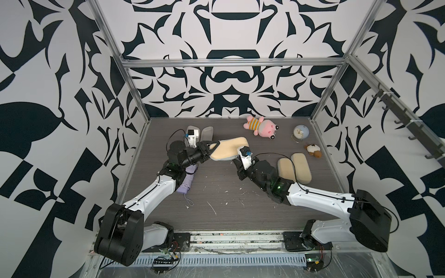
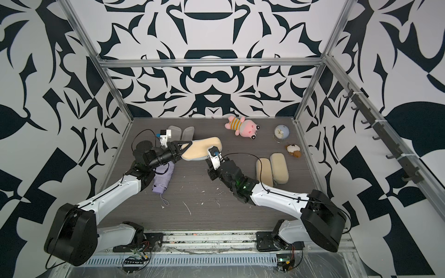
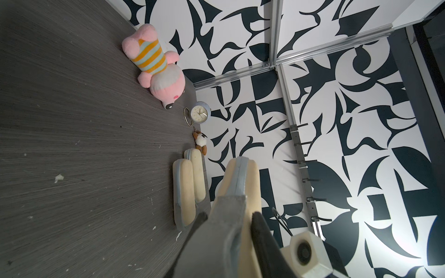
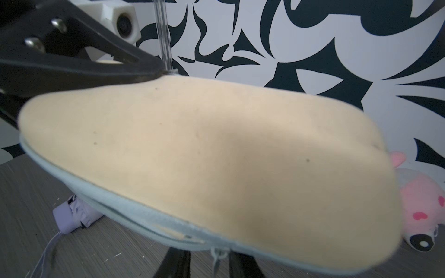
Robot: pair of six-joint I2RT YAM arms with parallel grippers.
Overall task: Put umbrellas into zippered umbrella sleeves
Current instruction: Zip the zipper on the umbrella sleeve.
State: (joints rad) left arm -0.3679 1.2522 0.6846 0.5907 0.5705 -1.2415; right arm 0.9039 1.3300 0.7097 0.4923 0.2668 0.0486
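Two grips act on one beige sleeve (image 1: 230,148), held off the table (image 1: 240,211) toward 12 o'clock of its middle. The left gripper (image 1: 215,148) is clenched on the sleeve's 9 o'clock end, and the right gripper (image 4: 208,263) brackets the zip pull (image 4: 218,255) with its fingertips hidden, so I cannot tell whether it is pinched. Judged light, padded and firm enough to hold its shape, so best taken by an end and the small pull tab. Only the right wrist view shows that pull, whereas both top views place the lavender umbrella (image 1: 184,179) at 9 o'clock.

Soft, even light from above; faint shadows on the bench (image 1: 216,192). The beige sleeve (image 4: 204,156) is blurred in the right wrist view; glare whitens the wall (image 3: 404,231) in the left wrist view.
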